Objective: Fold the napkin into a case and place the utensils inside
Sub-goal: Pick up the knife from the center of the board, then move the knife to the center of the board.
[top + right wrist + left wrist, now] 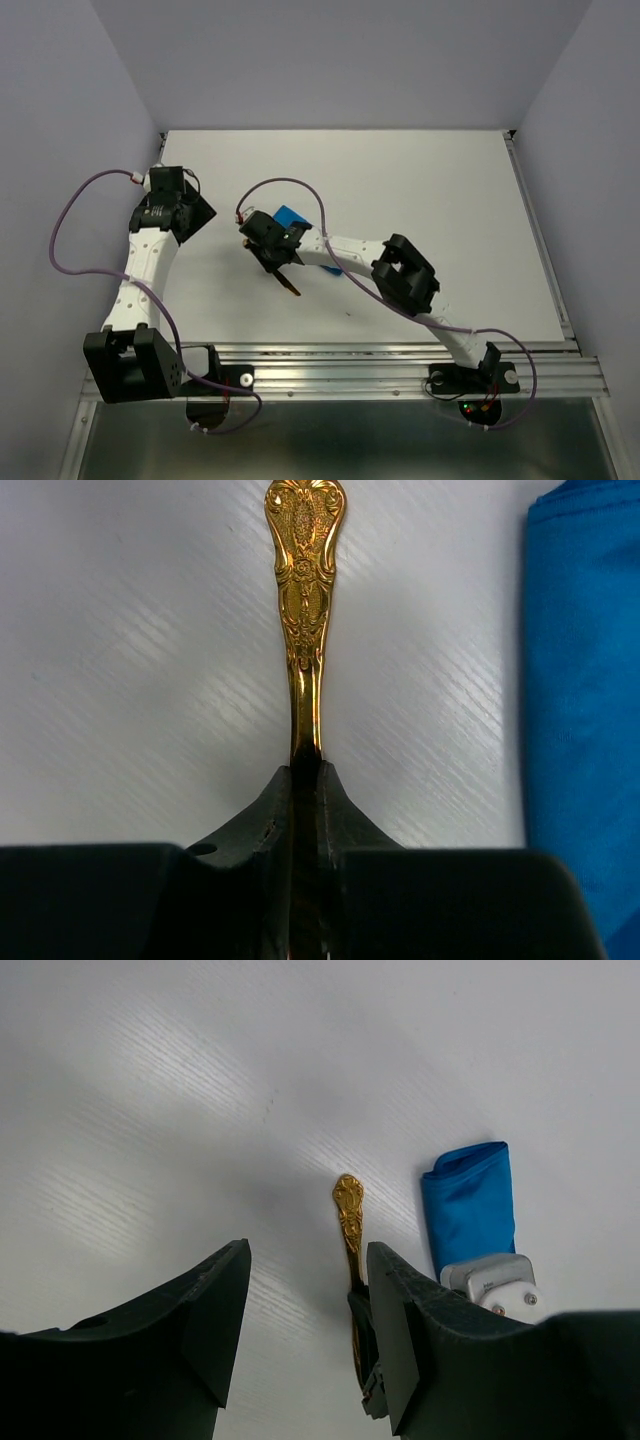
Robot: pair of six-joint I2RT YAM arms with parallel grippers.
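Step now: picking up gold utensil (pixel 303 600). Right gripper (pixel 305 780) pinched tight on its stem. Left gripper (pixel 308 1260) wide, holding nothing. Blue case (pixel 580 700) folded, at 3 o'clock of utensil, close by. Next, likely: lift, turn toward case mouth, slide in gently.

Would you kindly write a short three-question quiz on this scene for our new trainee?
1. True or false: the right claw is shut on the golden utensil.
2. The folded blue napkin lies: A) beside the utensil, apart from it; B) draped over it; C) underneath it.
3. Fill in: the left claw stands ___, holding nothing.
Key: 1 true; 2 A; 3 open.
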